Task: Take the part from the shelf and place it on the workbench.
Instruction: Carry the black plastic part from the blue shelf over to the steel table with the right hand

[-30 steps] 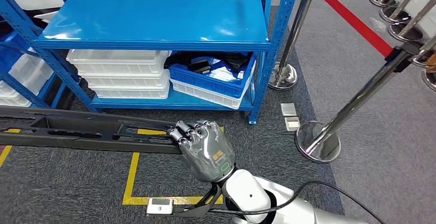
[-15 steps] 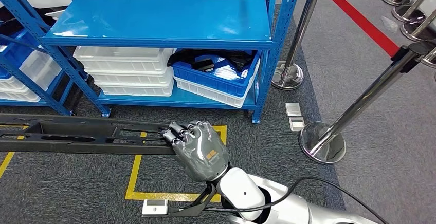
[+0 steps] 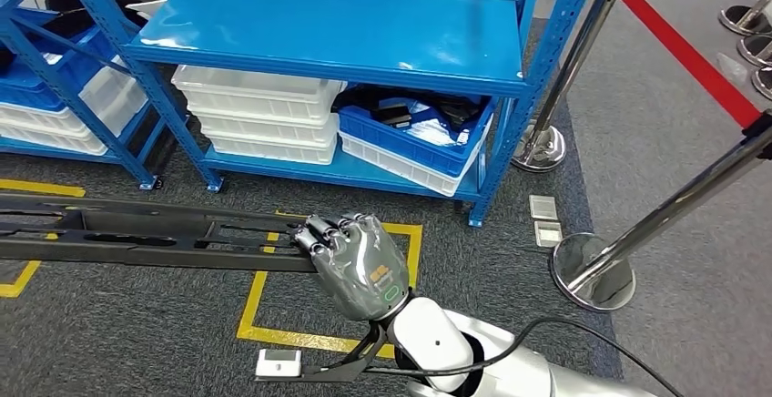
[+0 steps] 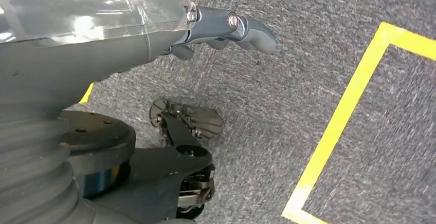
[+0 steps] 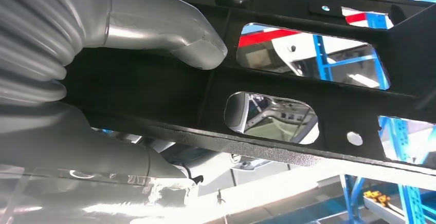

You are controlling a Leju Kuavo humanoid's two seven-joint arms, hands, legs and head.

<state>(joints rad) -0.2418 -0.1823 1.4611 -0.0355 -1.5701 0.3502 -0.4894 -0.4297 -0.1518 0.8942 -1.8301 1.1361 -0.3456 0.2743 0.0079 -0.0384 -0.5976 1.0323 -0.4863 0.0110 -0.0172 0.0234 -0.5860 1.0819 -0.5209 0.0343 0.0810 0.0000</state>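
Observation:
The part (image 3: pixel 137 233) is a long black metal beam with slotted cutouts, carried level above the carpet and running off the head view's left edge. My right hand (image 3: pixel 360 260) grips its near end, fingers curled over the top edge. In the right wrist view the grey thumb (image 5: pixel 195 44) presses against the black part (image 5: pixel 308 111). My left hand (image 4: pixel 226 26) hangs over the grey carpet with nothing in it, its fingers loosely extended.
A blue shelf (image 3: pixel 319 28) stands ahead, with stacked white trays (image 3: pixel 264 115) and a blue bin (image 3: pixel 419 137) of dark parts on its bottom level. A second blue shelf (image 3: pixel 55 60) is at the left. Chrome stanchions (image 3: pixel 592 269) and a red barrier (image 3: pixel 692 51) stand right. Yellow tape (image 3: pixel 273 320) marks the floor.
The whole picture has shifted: the camera has turned, so the shelves and stanchion sit further right. My right hand keeps its grip on the part.

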